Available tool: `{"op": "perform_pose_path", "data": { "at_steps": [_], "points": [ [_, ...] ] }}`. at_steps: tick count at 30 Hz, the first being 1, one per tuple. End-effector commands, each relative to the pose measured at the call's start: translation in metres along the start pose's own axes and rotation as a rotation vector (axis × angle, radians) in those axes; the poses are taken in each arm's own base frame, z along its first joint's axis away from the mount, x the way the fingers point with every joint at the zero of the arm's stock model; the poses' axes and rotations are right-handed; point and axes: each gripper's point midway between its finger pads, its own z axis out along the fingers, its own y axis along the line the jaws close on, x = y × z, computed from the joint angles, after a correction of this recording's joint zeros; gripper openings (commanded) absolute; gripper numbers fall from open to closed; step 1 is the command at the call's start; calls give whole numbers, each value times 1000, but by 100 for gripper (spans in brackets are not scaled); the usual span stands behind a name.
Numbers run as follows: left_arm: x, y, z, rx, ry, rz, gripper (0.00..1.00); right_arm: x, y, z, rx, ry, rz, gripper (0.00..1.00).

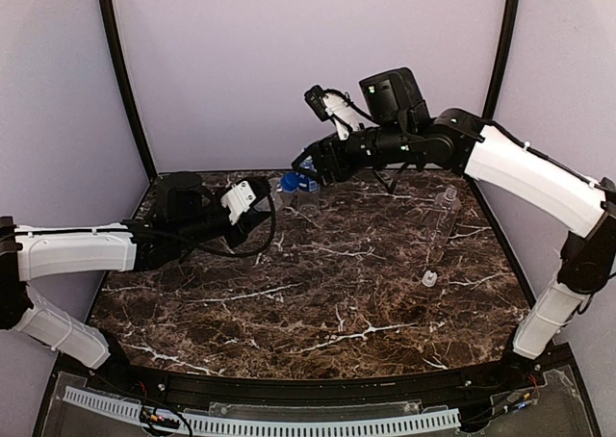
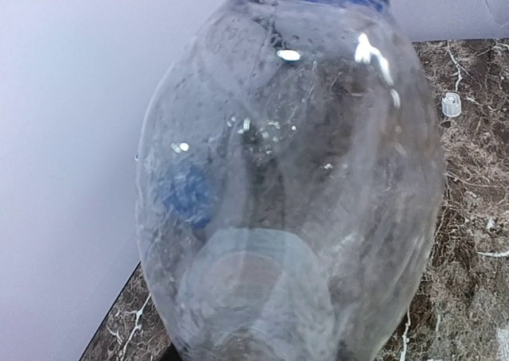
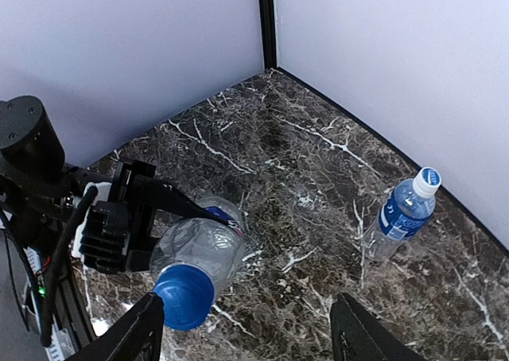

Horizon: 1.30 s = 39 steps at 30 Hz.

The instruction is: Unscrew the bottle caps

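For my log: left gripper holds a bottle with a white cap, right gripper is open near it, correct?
Not quite: the cap on the bottle in the left gripper is blue, not white, as the right wrist view shows. The right gripper is open near it.

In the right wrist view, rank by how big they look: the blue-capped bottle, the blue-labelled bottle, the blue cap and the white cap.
1. blue-capped bottle, nearer.
2. blue-labelled bottle.
3. blue cap.
4. white cap, farther away.
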Motion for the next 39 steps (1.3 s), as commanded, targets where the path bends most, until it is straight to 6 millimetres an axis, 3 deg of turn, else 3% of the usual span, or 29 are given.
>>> {"op": "perform_pose_path", "data": {
  "at_steps": [1,6,11,15,23,26,30,32,35,39],
  "points": [
    [2,9,1,-57,6,-16,23,-18,19,0,-55,-15,177,72],
    [1,10,2,-63,1,-19,23,-2,28,19,-65,62,149,78],
    [2,10,2,-64,4,-16,23,16,19,33,-14,114,151,67],
    [3,9,3,-57,5,-17,22,16,27,37,-61,113,146,41],
    [2,-6,2,21,-13,-11,22,16,35,35,-111,89,59,0],
    [0,-30,-1,148,-38,4,22,28,53,28,-215,93,-126,0],
    [-10,-74,-20,413,-102,-5,19,73,108,7,-434,95,-575,0],
    [-15,-97,-34,563,-144,6,18,96,122,-3,-499,74,-799,0],
    [-15,-120,-52,724,-160,-8,18,113,128,-11,-536,35,-1098,0],
    [-13,-127,-55,768,-161,-18,18,121,125,-3,-511,43,-1377,0]
  ]
}}
